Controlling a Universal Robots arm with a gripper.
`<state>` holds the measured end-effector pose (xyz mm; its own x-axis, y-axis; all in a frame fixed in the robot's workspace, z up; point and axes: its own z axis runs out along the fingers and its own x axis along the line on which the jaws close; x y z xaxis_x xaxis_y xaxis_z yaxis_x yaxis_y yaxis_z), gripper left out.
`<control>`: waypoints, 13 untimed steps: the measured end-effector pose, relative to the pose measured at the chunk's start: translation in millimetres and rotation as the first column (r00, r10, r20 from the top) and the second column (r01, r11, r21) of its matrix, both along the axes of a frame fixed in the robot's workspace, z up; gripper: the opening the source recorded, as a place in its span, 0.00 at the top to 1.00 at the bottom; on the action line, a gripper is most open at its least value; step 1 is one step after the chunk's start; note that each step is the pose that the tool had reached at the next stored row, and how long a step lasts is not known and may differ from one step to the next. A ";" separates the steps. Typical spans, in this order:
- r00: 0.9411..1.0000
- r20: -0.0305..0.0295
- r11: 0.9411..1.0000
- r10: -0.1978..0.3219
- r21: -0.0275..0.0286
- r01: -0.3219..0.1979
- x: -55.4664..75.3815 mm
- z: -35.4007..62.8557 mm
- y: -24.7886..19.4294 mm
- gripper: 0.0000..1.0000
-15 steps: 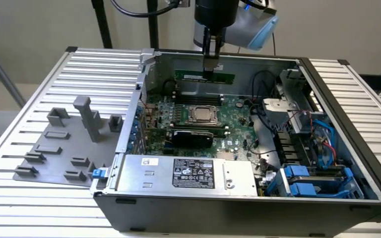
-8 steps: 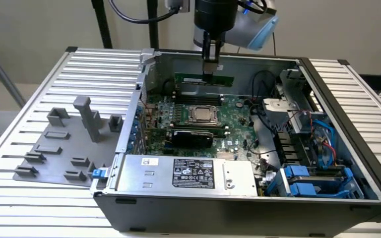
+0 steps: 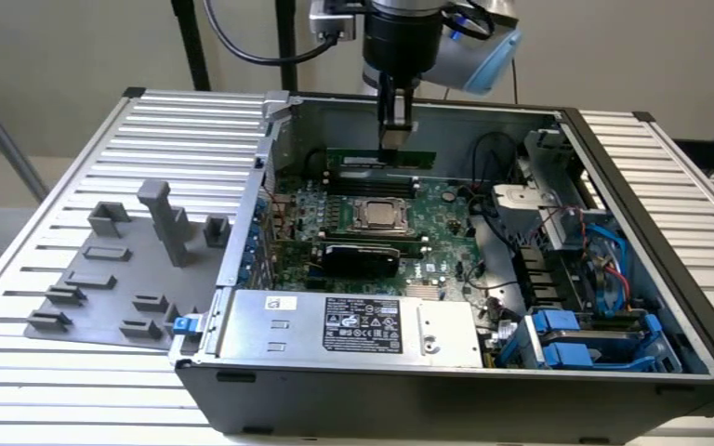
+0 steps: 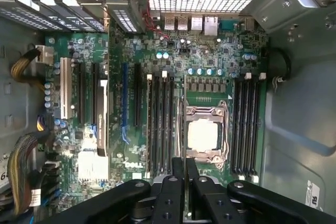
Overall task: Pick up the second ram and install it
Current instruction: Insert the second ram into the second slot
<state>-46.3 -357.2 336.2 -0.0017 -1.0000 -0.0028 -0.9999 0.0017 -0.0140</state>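
1 stick, the second ram [image 3: 386, 160], is in my pincer [image 3: 393, 141]. The jaws are clamped on its upper long edge, approx mid-length. The stick hangs level, green face w/ a pale label toward the exterior cam, and its long side runs parallel to the case [image 3: 654, 251] edge opposite the PSU [image 3: 357, 325]. It's inside the open case, low over the mobo [image 3: 450, 243], at the board edge farthest from the PSU. It's just beyond the dark memory slots [image 3: 376, 183] that lie btw it and the CPU socket [image 3: 382, 216]. I can't tell whether its lower edge touches a slot or is just clear of it.

From the wrist cam, my pincer [image 4: 185, 165] shows as 2 black fingers [image 4: 177, 174] drawn nearly together, only a thin slit btw them. They sit over the board where 1 slot bank [image 4: 160, 124] meets the end of the CPU socket [image 4: 202, 132]. A 2nd slot bank [image 4: 247, 124] lies on the socket's other side (both banks look dark).

Elsewhere, the case rests on the slatted bench [image 3: 34, 232]. A grey holder plate [image 3: 134, 269] w/ upright blocks lies on the bench beside the case, toward the exterior view's left edge. Blue-tabbed drive bays [image 3: 580, 339] fill the case corner next to the PSU.
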 end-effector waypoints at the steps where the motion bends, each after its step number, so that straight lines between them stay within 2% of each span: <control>1: 1.000 0.000 1.000 0.000 0.000 0.000 0.0 -1.8 0.0 1.00; 13: 0.999 0.000 0.999 -0.053 0.000 0.053 -0.9 -23.7 -0.3 1.00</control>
<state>-47.2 -357.5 312.6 -0.0546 -0.9985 -0.0028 -0.9984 0.0546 -0.0141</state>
